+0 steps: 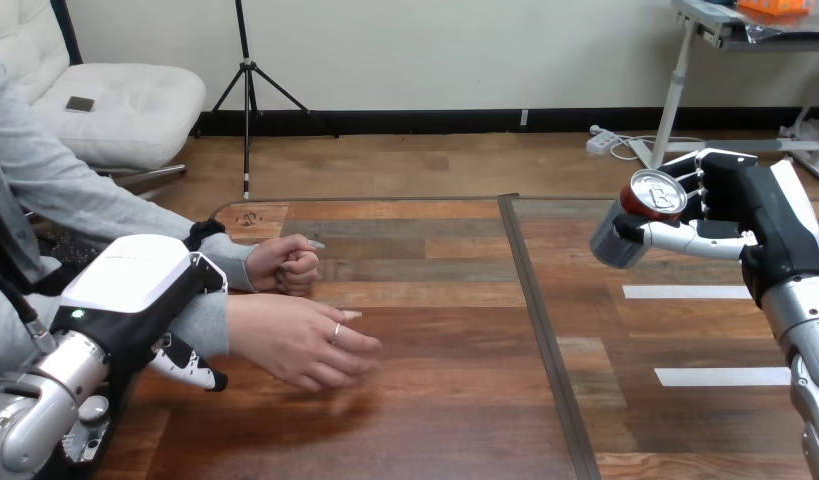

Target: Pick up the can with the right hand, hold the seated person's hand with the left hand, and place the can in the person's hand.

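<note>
My right hand (730, 215) is raised over the table's right half, its fingers and thumb curled round a can (625, 235) with a grey body and a red-rimmed top, tilted toward the right. At the left, my left hand (135, 285) lies over the person's grey-sleeved wrist, with a finger (190, 365) curled beneath it and others wrapped over the far side. The held person's hand (305, 340) hangs palm down just above the table with relaxed fingers. The person's other hand (285, 265) rests behind it as a fist. A wide stretch of table separates the can from that hand.
A dark seam (537, 310) runs front to back through the wooden table (435, 400). Two white tape strips (685, 292) (720, 376) lie on the right half under my right arm.
</note>
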